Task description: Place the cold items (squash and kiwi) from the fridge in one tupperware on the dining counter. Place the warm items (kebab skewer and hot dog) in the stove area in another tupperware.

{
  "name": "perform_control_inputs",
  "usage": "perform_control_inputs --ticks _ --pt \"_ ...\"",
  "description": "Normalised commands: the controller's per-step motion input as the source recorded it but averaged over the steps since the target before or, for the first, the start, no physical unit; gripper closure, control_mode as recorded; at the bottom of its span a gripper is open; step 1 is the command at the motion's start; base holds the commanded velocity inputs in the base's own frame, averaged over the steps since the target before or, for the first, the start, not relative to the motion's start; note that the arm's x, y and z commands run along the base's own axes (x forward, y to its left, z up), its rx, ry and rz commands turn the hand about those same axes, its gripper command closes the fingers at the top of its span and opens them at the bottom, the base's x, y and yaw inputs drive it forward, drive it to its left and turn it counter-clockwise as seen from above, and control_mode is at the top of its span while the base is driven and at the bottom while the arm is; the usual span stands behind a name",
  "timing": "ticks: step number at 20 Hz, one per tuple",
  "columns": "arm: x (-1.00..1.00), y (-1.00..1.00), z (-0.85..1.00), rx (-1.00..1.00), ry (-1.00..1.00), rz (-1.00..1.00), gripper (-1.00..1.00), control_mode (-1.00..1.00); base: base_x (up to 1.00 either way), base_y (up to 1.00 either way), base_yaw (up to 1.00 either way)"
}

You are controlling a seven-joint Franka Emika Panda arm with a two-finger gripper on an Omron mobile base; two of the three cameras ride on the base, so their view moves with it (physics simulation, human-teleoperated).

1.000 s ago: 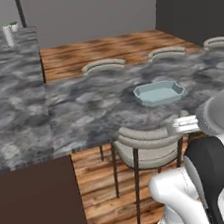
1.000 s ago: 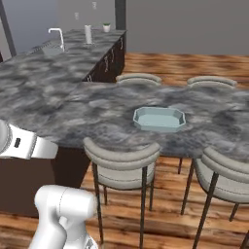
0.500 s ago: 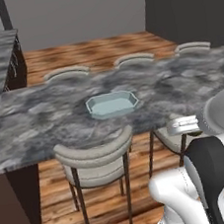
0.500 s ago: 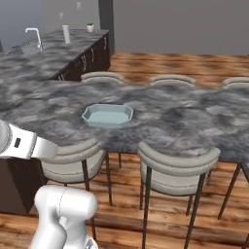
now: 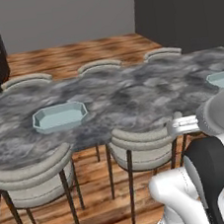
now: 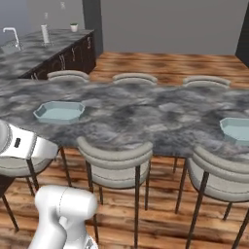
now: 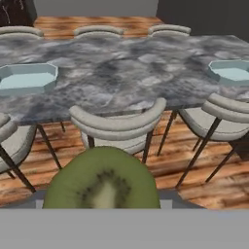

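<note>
So the kiwi [image 7: 103, 180] sits dead center at the bottom of the hand view, cut face toward the camera, green flesh with a pale core and dark seeds around it. It sits right where the fingertips would rise, so the gripper is closed around it, jaws only partly apart to fit the fruit. The fingers themselves are hidden behind the fruit.

Beyond it stretches the dining counter [image 7: 126, 73], a long grey marbled slab across the upper half of the hand view. Two pale blue tupperware tubs are on it, well apart. The left tupperware [image 7: 26, 78] is at the left edge of the hand view; in the left base view it sits left of center [image 5: 60, 116], and in the right base view at center left [image 6: 59, 111]. The right tupperware [image 7: 230, 72] is at the far right edge of the hand view, at the right edge in the left base view [image 5: 223, 78], and at the right in the right base view [image 6: 237, 129]. Both look like they have nothing in them, from what I can see.

Beige curved-back chairs [image 7: 118, 125] line the near side of the counter, with more tucked along the far side [image 6: 135, 78]. Wood floor [image 5: 82, 53] beyond. In the upper left of the right base view there's a second counter with a faucet [image 6: 12, 35].
</note>
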Motion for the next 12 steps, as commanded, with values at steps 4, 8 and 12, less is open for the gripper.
perform_control_inputs --ticks 4,8,12 --pt "0.0 0.0 0.0 0.0 0.0 0.0 1.0 1.0 0.07 -1.0 0.0" --pt "0.0 0.0 0.0 0.0 0.0 0.0 1.0 1.0 0.26 -1.0 0.05" --pt "0.0 0.0 0.0 0.0 0.0 0.0 1.0 1.0 0.4 -1.0 0.09"
